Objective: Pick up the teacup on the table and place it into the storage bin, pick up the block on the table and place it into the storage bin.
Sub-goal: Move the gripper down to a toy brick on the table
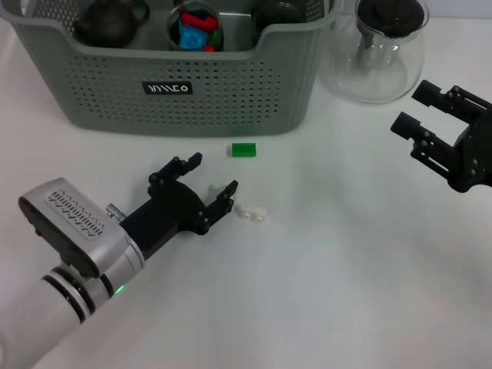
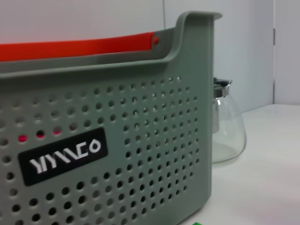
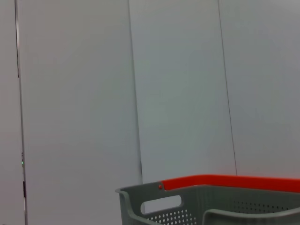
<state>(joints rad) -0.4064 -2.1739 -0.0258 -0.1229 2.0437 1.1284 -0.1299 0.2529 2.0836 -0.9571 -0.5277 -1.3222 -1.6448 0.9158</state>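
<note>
Nearest me, my left gripper (image 1: 206, 181) hovers spread apart, beside the small white block (image 1: 244, 150). Beyond sits the storage bin (image 1: 108, 84); my right gripper (image 1: 419, 115) hangs apart too.

We count one large grey-green perforated plastic storage bin (image 1: 184, 84), and inside it two dark teapots (image 1: 110, 21) plus one clear cup of red and blue pieces (image 1: 196, 31). On the white worktop (image 1: 330, 254) lie one small green block (image 1: 244, 150) and one small white block (image 1: 251, 211). One clear glass pot with a black lid (image 1: 379, 46) stands at two o'clock. Two black end effectors: left (image 1: 206, 183), right (image 1: 419, 110).
</note>
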